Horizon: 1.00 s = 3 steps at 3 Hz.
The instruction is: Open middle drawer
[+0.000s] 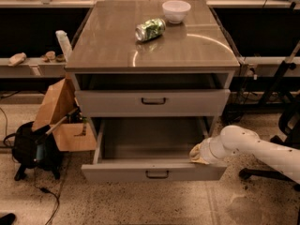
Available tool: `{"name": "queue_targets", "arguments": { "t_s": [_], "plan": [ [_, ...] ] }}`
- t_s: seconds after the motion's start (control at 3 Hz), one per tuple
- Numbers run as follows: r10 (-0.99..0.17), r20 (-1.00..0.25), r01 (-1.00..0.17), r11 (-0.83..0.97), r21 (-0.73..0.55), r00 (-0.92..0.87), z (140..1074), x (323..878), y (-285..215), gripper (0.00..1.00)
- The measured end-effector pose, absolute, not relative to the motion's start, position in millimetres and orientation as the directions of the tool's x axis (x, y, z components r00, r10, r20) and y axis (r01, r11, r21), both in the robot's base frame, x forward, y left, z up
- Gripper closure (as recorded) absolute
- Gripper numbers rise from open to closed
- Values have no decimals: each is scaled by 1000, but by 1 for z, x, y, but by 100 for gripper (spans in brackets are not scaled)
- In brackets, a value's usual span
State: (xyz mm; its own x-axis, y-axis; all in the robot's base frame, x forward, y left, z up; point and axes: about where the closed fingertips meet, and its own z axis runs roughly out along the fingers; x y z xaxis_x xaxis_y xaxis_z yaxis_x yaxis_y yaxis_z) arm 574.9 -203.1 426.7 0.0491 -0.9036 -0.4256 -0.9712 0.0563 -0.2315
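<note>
gripper (199, 153) at open drawer (154, 175) right corner | cardboard box (65, 125) beside left, maybe touching

Feed's pretty dim and orange-tinted on my end, with overhead light throwing a curved glare streak across the surface (108, 41) while the bays behind it go nearly black. The pulled-out drawer (154, 173) is shadowed inside. The tool (199, 153) at its right front corner shows up pale against that dark.
</note>
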Motion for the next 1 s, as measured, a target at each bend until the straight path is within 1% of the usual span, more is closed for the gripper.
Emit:
{"name": "queue_targets", "arguments": {
  "t_s": [1.0],
  "plan": [
    [-886,-454,-970,18,-243,98,446,529,-207,100]
  ]
}}
